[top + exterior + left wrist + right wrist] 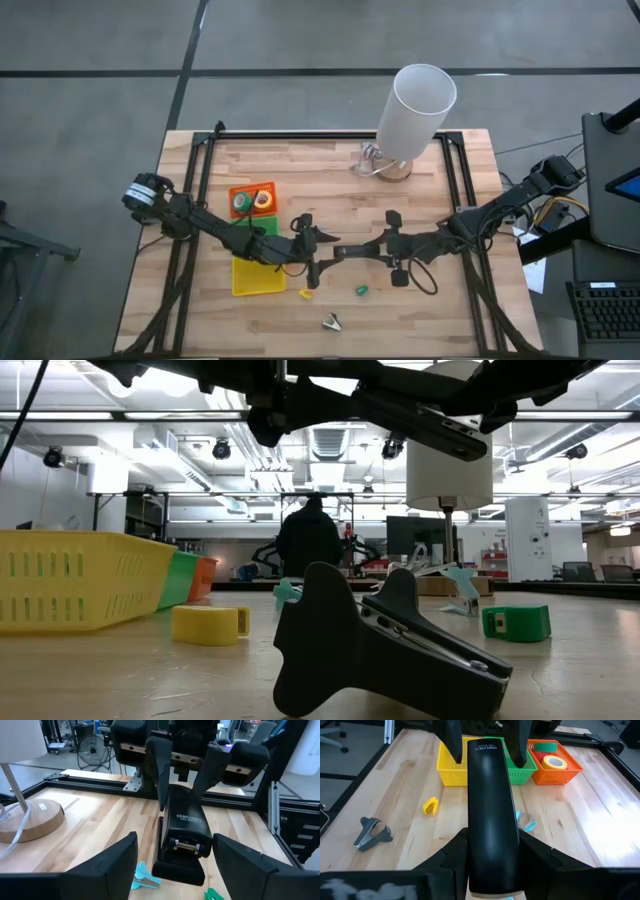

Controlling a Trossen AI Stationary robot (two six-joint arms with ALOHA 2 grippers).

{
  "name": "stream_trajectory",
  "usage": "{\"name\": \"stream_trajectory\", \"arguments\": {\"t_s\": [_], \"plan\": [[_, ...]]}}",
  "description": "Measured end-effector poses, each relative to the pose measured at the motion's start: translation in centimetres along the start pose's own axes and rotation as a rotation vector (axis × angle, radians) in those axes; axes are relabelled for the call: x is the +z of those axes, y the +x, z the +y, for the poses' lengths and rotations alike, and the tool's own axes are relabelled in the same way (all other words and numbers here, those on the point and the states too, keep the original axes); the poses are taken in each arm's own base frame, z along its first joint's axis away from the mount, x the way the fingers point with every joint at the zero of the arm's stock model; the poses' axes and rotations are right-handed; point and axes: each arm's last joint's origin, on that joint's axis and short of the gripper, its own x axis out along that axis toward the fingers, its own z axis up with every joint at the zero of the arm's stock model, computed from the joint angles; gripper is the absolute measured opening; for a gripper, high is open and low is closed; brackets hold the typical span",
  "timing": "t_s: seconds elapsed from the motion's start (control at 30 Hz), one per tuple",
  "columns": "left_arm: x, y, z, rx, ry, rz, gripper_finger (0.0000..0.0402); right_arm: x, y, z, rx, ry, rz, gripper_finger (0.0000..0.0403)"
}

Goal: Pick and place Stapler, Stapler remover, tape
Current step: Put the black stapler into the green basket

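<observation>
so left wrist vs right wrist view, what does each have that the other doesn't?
Left wrist view only: the wooden lamp base. Right wrist view only: the yellow tray, green tray, orange tray holding a yellow tape roll and a green one, a silver staple remover and a small yellow piece. Both: the black stapler, gripped by the right gripper, with the open left gripper facing it.

Stapler point(352, 249) midair between both tools

Lamp point(412, 115) blocks far edge; trays point(255, 240) crowd left; right side seemingly free.
</observation>
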Motion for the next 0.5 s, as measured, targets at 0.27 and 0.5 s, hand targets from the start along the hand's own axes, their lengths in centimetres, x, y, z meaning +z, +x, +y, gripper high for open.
{"name": "stream_trajectory", "arguments": {"t_s": [0.27, 0.5], "plan": [[0.02, 0.04, 0.08, 0.000, -0.005, 0.000, 0.0205, 0.02, 0.05, -0.11, -0.004, 0.008, -0.001, 0.0128], [0.02, 0.06, 0.09, -0.007, 0.028, 0.002, 0.0127, 0.05, 0.13, -0.30, -0.005, 0.019, 0.002, 0.0126]]}}
